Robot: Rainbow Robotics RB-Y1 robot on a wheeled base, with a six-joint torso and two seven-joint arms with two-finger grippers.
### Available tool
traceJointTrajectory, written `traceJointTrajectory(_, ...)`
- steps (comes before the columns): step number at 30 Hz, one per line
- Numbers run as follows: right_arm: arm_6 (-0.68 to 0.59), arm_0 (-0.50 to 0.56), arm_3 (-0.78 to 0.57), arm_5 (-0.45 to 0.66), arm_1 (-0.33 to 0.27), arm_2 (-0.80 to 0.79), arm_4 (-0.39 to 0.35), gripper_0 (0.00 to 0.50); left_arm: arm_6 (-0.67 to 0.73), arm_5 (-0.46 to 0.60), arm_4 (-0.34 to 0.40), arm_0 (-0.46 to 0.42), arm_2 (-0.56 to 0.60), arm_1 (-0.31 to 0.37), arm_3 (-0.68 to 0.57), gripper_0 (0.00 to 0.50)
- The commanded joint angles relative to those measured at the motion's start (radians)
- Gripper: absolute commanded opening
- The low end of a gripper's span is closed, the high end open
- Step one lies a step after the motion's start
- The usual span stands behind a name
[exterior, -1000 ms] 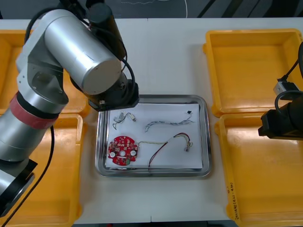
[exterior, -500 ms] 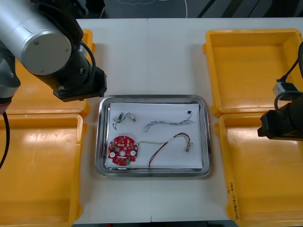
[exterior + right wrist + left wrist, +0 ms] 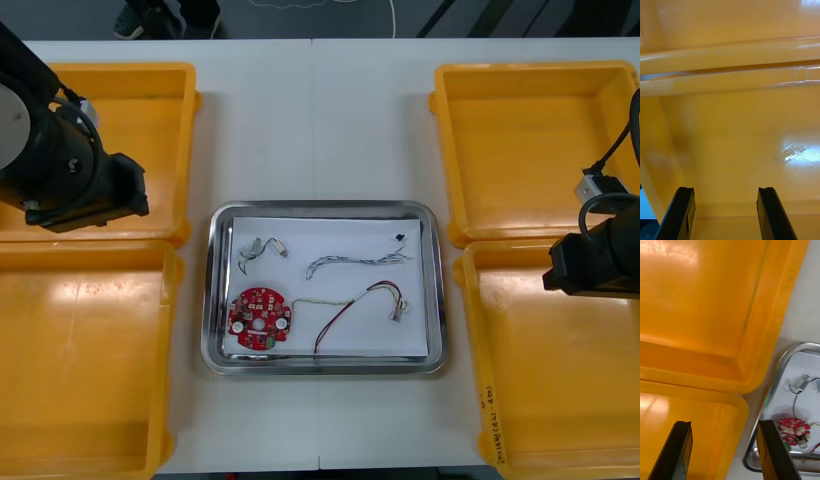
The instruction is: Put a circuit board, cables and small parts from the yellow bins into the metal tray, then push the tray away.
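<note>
The metal tray [image 3: 437, 300], white inside, lies between the yellow bins. In it are a red circuit board [image 3: 259, 319], a small metal part on a short cable [image 3: 262, 247], a twisted blue and white cable [image 3: 355, 261] and a red and yellow cable [image 3: 352, 304]. My left arm [image 3: 70, 180] hangs over the rim between the two left bins. The left gripper [image 3: 727, 453] is open with nothing in it, above the near edge of the far left bin; beside it are the tray's rim [image 3: 775, 390] and the circuit board [image 3: 793, 427]. My right gripper [image 3: 727, 215] is open over a bin floor [image 3: 733, 142].
All the yellow bins look bare: far left [image 3: 140, 110], near left [image 3: 80, 360], far right [image 3: 530, 140], near right [image 3: 550, 390]. My right arm [image 3: 600, 262] sits over the ridge between the right bins. Bare table lies beyond the tray.
My left arm has swung left, from over the tray's far left corner to above the left bins. The tray's contents and the right arm have not moved.
</note>
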Motion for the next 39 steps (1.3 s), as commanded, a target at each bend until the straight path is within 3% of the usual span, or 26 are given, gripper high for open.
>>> traceJointTrajectory(1,0.038,0.008,-0.007,0.004,0.006,-0.032,-0.017,0.48,-0.132,0.008,0.022,0.057,0.083,0.076,-0.044,0.5)
traceJointTrajectory(5,0.055,0.008,-0.007,0.004,0.005,-0.03,-0.034,0.479,-0.186,0.008,0.032,0.098,0.14,0.086,-0.047,0.5)
traceJointTrajectory(11,0.21,0.005,-0.015,0.004,-0.001,-0.03,-0.064,0.481,-0.27,0.008,0.037,0.168,0.223,0.089,-0.064,0.5)
traceJointTrajectory(18,0.266,0.006,-0.09,0.004,-0.034,-0.02,-0.155,0.48,-0.368,0.008,0.037,0.246,0.299,0.089,-0.095,0.5)
traceJointTrajectory(29,0.268,-0.092,-0.268,0.004,-0.069,0.221,-0.074,0.481,-0.471,0.008,0.06,0.364,0.375,0.089,-0.148,0.5)
traceJointTrajectory(39,0.26,-0.224,-0.262,-0.012,-0.057,0.456,0.012,0.481,-0.485,0.008,0.089,0.414,0.433,0.089,-0.171,0.5)
